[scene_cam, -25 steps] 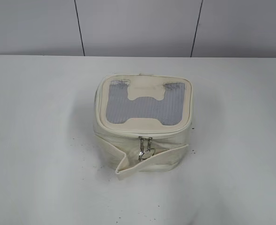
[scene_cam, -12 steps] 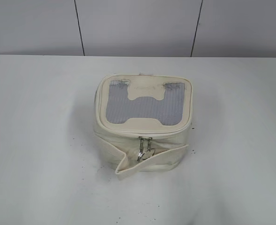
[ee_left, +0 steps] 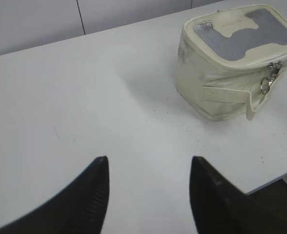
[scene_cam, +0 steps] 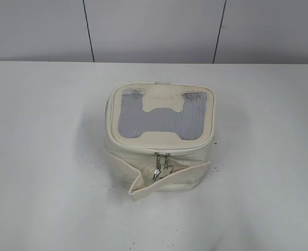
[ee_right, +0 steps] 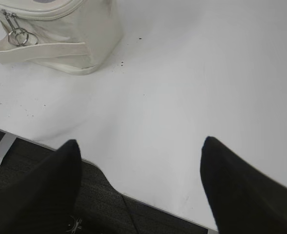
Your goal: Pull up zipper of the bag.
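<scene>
The cream-white bag [scene_cam: 159,138] stands on the white table, its grey ribbed top panel with the bone-shaped patch facing up. The zipper [scene_cam: 159,151] runs round the lid rim. Its two silver pulls with rings [scene_cam: 160,166] hang side by side at the middle of the front, above the loose strap band [scene_cam: 169,180]. The bag shows at top right in the left wrist view [ee_left: 231,68], pulls [ee_left: 270,78] on its right, and at top left in the right wrist view [ee_right: 60,39], rings [ee_right: 20,35] at left. My left gripper [ee_left: 149,158] is open and empty, far from the bag. My right gripper [ee_right: 141,141] is open and empty over the table's front edge.
The white table [scene_cam: 49,157] carries small dark specks near the bag. A grey panelled wall [scene_cam: 154,29] stands behind. In the right wrist view the table's front edge [ee_right: 172,214] and dark floor [ee_right: 109,209] show below. Neither arm shows in the exterior view.
</scene>
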`<state>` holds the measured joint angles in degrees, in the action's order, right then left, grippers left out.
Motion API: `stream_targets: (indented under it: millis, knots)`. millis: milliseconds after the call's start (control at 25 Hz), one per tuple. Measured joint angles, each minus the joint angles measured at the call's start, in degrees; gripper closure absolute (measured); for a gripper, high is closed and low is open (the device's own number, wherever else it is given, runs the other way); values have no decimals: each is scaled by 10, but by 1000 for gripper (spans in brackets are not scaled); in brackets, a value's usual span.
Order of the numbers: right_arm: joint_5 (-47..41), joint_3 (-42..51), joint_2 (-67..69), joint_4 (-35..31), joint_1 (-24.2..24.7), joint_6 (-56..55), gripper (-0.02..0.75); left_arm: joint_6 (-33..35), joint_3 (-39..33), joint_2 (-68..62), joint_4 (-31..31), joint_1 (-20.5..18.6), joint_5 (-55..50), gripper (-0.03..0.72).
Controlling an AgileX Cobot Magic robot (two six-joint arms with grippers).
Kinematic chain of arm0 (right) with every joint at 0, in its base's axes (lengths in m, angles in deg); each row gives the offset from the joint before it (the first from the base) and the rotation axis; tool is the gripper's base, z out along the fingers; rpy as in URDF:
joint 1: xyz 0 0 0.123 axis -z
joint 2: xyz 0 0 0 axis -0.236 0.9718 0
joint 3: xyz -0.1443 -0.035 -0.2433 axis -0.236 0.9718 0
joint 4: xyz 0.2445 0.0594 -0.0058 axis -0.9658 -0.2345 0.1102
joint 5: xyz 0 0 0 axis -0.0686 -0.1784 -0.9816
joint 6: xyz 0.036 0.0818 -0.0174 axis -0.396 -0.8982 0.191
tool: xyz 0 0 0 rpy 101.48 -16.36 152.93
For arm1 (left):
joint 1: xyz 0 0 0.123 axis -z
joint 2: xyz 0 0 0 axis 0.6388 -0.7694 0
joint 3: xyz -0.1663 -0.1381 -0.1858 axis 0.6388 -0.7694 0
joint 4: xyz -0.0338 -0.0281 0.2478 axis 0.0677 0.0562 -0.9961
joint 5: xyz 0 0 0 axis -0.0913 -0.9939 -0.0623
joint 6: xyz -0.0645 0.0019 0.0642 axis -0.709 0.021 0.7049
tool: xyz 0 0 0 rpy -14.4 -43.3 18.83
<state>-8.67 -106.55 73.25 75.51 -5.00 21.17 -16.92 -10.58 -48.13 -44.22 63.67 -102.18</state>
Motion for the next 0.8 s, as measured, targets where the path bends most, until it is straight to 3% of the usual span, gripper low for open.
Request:
stream_targets:
  millis: [400,480,800]
  knots:
    - [1,0,0,-1,10,0,150,0,0,0,0,-7,0,316]
    - [1,0,0,-1,31,0,150,0,0,0,0,-30,0,325]
    - [2,0,0,-1,147,1,150,0,0,0,0,-182,0,358]
